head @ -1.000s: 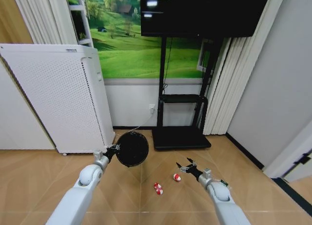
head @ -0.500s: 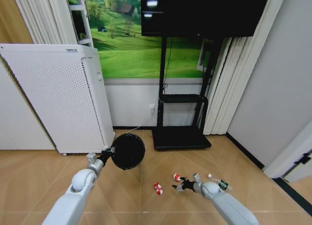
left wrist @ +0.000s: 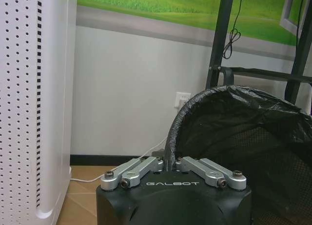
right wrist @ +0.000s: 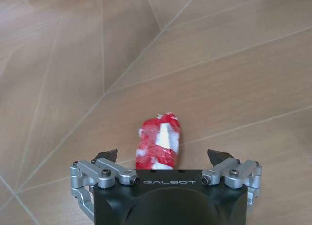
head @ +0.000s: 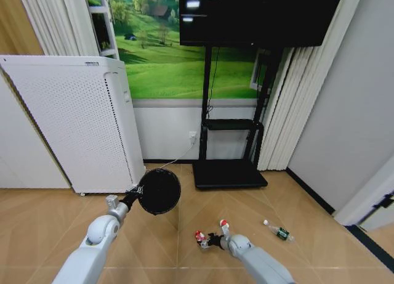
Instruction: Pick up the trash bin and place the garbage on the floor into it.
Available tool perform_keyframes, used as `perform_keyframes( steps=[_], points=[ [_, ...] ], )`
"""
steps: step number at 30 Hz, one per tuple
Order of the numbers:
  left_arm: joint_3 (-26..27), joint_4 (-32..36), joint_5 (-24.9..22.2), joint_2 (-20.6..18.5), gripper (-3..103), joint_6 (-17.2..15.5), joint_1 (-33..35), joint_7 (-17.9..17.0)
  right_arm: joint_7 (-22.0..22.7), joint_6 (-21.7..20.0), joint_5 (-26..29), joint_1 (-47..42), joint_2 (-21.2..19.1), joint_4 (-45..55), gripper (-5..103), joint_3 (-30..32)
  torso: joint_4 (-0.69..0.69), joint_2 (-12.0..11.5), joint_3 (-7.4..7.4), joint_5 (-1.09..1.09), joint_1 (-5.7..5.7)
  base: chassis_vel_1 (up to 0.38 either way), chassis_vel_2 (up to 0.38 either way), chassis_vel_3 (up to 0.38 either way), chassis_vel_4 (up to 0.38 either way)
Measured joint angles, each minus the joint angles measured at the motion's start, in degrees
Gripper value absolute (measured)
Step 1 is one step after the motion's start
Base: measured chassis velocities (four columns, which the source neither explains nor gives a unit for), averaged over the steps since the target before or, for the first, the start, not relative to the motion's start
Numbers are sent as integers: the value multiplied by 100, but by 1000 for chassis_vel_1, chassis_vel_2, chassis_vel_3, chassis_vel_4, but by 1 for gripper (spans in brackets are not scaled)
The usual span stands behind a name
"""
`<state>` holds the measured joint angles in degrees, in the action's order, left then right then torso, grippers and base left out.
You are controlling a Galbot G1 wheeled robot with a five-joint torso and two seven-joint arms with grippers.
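The black mesh trash bin (head: 159, 191) hangs tilted above the floor (head: 148, 253), its mouth toward me. My left gripper (head: 130, 199) is shut on its rim; the left wrist view shows the gripper (left wrist: 169, 164) clamped on the lined rim of the bin (left wrist: 243, 137). My right gripper (head: 209, 239) is low over the floor and open, with a red-and-white wrapper (head: 199, 237) at its tips. In the right wrist view that wrapper (right wrist: 158, 146) lies between the spread fingers of the gripper (right wrist: 163, 155). A second wrapper (head: 223, 223) and a clear bottle (head: 278, 231) lie to the right.
A tall white perforated appliance (head: 74, 124) stands at the left, with a white cable on the floor beside it. A black TV stand base (head: 229, 173) sits against the far wall. Curtains and a grey wall (head: 332, 130) close off the right side.
My right arm swung left and down, from beside the right-hand wrapper to around the left-hand one. The left arm drew the bin slightly left.
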<state>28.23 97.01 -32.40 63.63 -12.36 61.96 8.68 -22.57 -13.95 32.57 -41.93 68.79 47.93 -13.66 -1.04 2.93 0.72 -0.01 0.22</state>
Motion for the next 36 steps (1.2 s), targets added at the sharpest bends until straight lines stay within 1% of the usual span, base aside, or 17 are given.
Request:
perform_keyframes(
  steps=[4,9,16,21,29,30,31,32,34,35,36],
  points=[
    [2,0,1,14,4,19,10,2,-25,107,-119,78,79,-274,100,38,-1,0,0,0,0,0,0,0,0],
    [3,1,1,12,4,19,15,14,-21,134,-176,91,123,-374,100,85,-1,0,0,0,0,0,0,0,0],
    [-21,-24,-7,15,4,19,-26,27,128,157,-284,106,411,-595,100,236,0,0,0,1,0,0,0,0,0],
    [-9,-23,-16,8,4,19,-27,43,155,176,-328,124,443,-636,100,212,-1,0,-1,1,0,0,0,0,0],
    [49,-24,-41,3,4,18,-19,90,141,327,-580,259,544,-921,100,165,1,0,-1,1,0,0,0,0,0],
    [56,-24,-52,1,4,14,-19,91,119,364,-633,267,544,-948,103,163,0,1,-1,0,0,0,0,0,0],
    [61,-23,-64,-7,4,9,-19,99,113,407,-684,272,543,-971,100,166,-1,1,-1,-1,0,0,0,0,0],
    [61,-23,-64,-7,4,9,-19,99,113,407,-684,272,543,-971,100,166,-1,1,-1,-1,0,0,0,0,0],
    [66,-23,-84,-13,4,7,-28,105,121,417,-765,266,538,-962,90,186,-2,1,-2,-3,0,0,0,0,0],
    [66,-23,-84,-13,4,7,-28,105,121,417,-765,266,538,-962,90,186,-2,1,-2,-3,0,0,0,0,0],
    [66,-24,-89,-15,4,6,-34,106,125,419,-788,259,533,-956,85,190,-4,1,-2,-3,0,0,0,0,0]
  ],
)
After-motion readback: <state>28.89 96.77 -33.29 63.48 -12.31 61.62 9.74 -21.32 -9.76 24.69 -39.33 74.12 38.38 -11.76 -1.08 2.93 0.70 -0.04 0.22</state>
